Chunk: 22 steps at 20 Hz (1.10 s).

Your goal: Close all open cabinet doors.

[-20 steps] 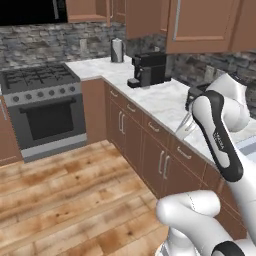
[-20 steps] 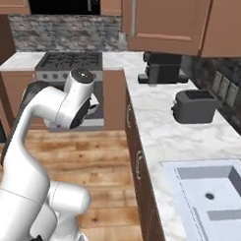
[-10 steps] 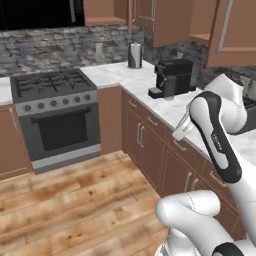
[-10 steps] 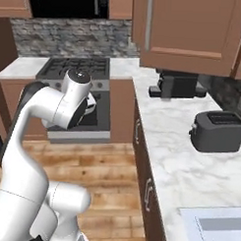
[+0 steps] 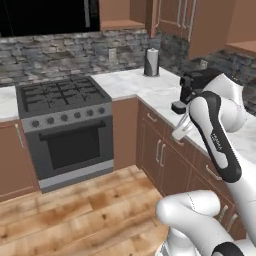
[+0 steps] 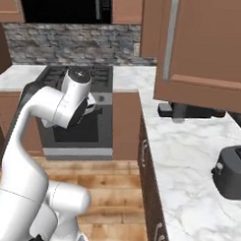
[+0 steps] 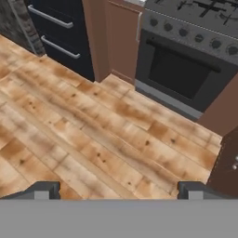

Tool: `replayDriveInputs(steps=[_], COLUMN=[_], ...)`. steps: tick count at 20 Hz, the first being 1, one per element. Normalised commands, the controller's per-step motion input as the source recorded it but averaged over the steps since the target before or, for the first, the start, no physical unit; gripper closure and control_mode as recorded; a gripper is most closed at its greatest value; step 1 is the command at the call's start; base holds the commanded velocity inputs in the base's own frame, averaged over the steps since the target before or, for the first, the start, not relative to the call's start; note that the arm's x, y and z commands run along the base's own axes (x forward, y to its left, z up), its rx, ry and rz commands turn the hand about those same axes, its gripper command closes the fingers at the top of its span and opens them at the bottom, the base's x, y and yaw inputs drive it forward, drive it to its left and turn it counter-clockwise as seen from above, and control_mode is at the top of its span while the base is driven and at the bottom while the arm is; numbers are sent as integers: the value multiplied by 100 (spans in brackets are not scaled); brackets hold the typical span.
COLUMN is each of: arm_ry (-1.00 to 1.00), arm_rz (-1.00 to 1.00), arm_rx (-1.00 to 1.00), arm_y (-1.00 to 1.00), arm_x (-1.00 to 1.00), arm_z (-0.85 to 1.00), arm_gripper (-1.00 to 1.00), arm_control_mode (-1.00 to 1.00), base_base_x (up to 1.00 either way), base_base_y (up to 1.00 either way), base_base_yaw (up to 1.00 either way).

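The pincer [image 7: 119, 190] hangs wide open with nothing in it, its tips [image 7: 42, 189] far apart and aimed down at the wooden floor [image 7: 93, 139]; I judge the arm is simply tucked for travel, not reaching. Just beyond the floor stands the stove [image 5: 65, 125], its oven shut. On the marble tabletop [image 6: 185, 159] sit a dark toaster [image 6: 233, 173] near the camera and a coffee machine [image 6: 189, 111] farther back. Above that machine an open cabinet door [image 6: 204, 44] swings out over the tabletop, silver handle [image 6: 169, 38] toward the stove. It is one of two to push shut; what its cabinet holds I cannot tell.
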Motion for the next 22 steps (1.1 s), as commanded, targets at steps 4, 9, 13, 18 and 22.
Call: replayDriveInputs(steps=[4, 9, 13, 18, 22], arm_ry=[0, 0, 0, 0, 0], arm_rz=[0, 0, 0, 0, 0], arm_rx=[0, 0, 0, 0, 0], arm_y=[0, 0, 0, 0, 0], arm_x=[0, 0, 0, 0, 0], arm_z=[0, 0, 0, 0, 0], arm_gripper=[-100, -100, -100, -100, -100], arm_control_mode=[100, 100, 100, 100, 100], base_base_x=[81, 77, 70, 44, 18], base_base_y=[54, 49, 42, 33, 32], base_base_yaw=[-6, -22, -38, -66, -71])
